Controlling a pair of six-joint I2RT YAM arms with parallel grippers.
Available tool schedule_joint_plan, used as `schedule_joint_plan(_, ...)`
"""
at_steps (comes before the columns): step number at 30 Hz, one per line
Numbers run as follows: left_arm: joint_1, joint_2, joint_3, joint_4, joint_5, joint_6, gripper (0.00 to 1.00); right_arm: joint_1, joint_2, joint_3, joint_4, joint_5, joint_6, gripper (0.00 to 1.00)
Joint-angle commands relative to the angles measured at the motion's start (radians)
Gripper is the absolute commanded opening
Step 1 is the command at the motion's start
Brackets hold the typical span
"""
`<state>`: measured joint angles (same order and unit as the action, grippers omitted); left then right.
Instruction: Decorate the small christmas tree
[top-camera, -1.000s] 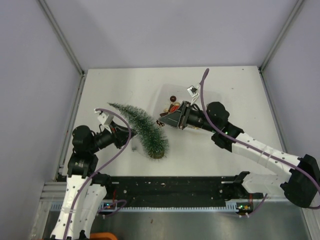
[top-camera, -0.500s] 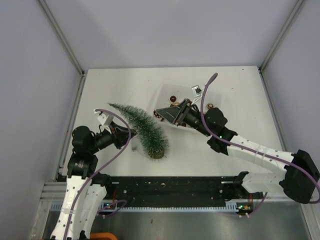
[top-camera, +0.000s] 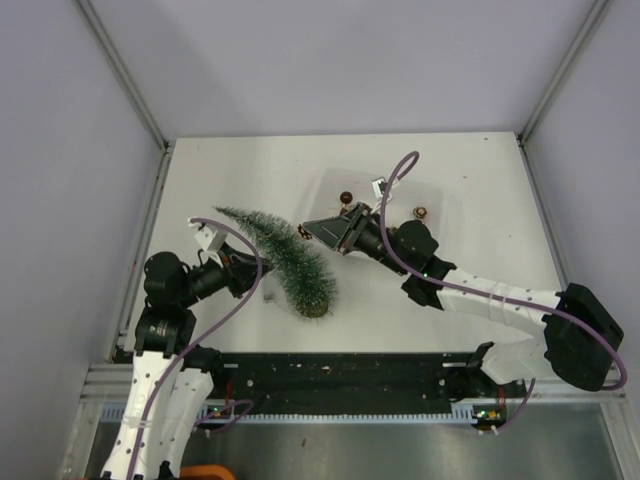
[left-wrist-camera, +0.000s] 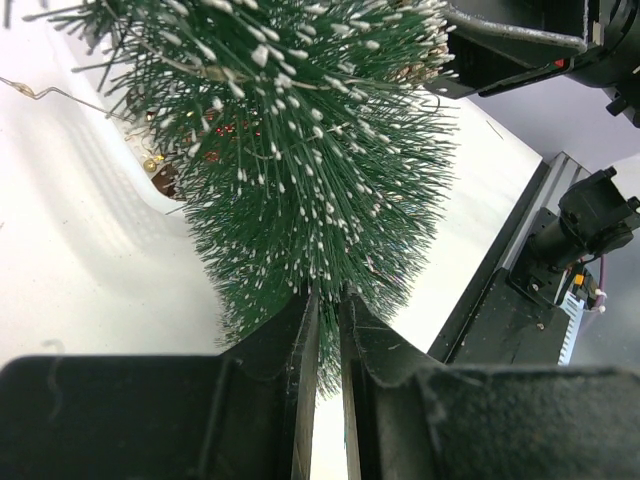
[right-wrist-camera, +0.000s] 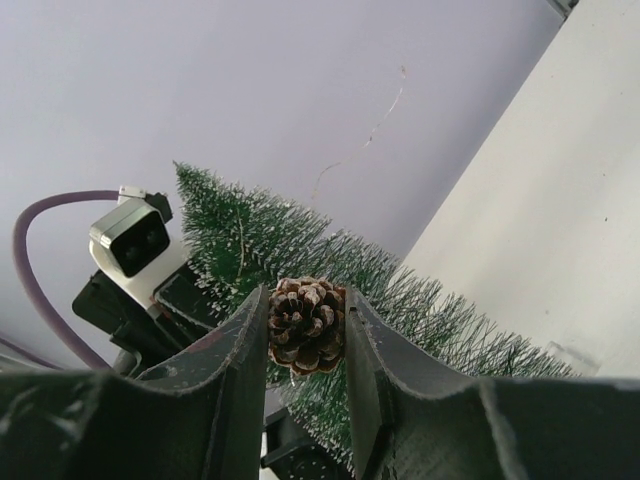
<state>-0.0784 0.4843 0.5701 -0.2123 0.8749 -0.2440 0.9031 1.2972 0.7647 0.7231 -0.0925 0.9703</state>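
While left tool (left-wrist-camera: 327, 302) pinches bristly frosted tree (left-wrist-camera: 300, 150) | right tool (right-wrist-camera: 303, 300) clamps scaly pinecone (right-wrist-camera: 305, 325) (brown)

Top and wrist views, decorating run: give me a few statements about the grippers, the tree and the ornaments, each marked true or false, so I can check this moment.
1. The right gripper holds a pinecone. True.
2. The left gripper is open and clear of the small christmas tree. False: it is shut on the tree's lower bristles.
3. The pinecone hangs on the tree. False: it sits between the right gripper's fingers, close to the tree.
4. Loose ornaments lie in the tray. True.
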Motion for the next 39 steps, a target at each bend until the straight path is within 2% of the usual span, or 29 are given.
schedule_joint_plan(1, 0.002, -0.012, 0.001, 0.051, 0.018, 0.005, 0.18, 0.019, -0.006, -0.028, 0.082, 0.023, 0.021, 0.04)
schedule_joint_plan(11, 0.002, -0.016, 0.002, 0.048, 0.021, 0.009, 0.18, 0.03, -0.101, -0.126, -0.023, 0.112, -0.042, 0.02)
schedule_joint_plan(22, 0.003, -0.023, 0.008, 0.048, 0.019, 0.005, 0.17, 0.062, -0.168, -0.128, -0.142, 0.161, -0.108, 0.01)
schedule_joint_plan(39, 0.003, -0.009, 0.01, 0.085, 0.035, -0.021, 0.17, 0.095, -0.148, -0.033, -0.086, 0.126, -0.102, 0.0)
